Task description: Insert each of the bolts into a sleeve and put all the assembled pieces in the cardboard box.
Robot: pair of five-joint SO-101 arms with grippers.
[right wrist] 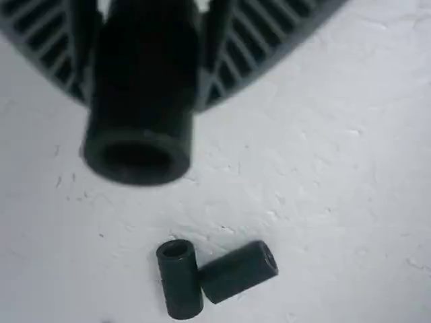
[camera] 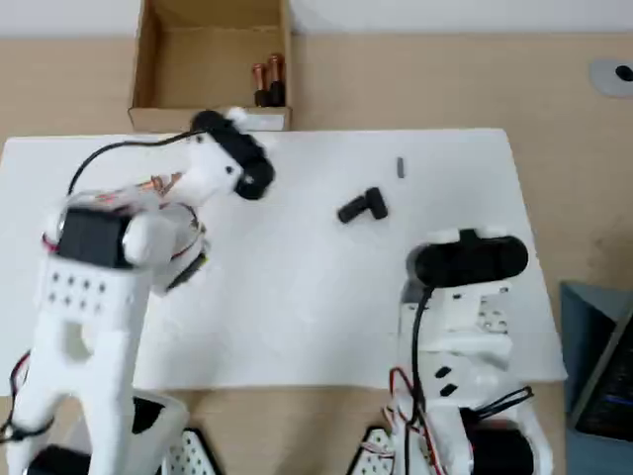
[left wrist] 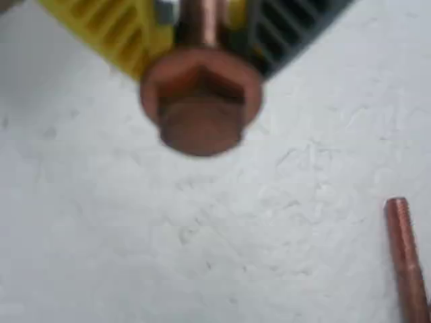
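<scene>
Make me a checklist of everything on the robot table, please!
Surface: white mat on a wooden table.
Job's things: two assembled pieces in the cardboard box; two loose sleeves touching each other on the mat; two spare bolts lying on the mat.
Clutter: small grey piece on the mat.
Grippers: left gripper shut on the held bolt; right gripper shut on the held sleeve.
Cables: black cables on both arms.
Surroundings: grey object at the table's far corner.

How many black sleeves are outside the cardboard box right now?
3. The gripped sleeve sits in the right gripper; one loose sleeve lies touching a second loose sleeve on the white mat. The arms could hide more.
</scene>
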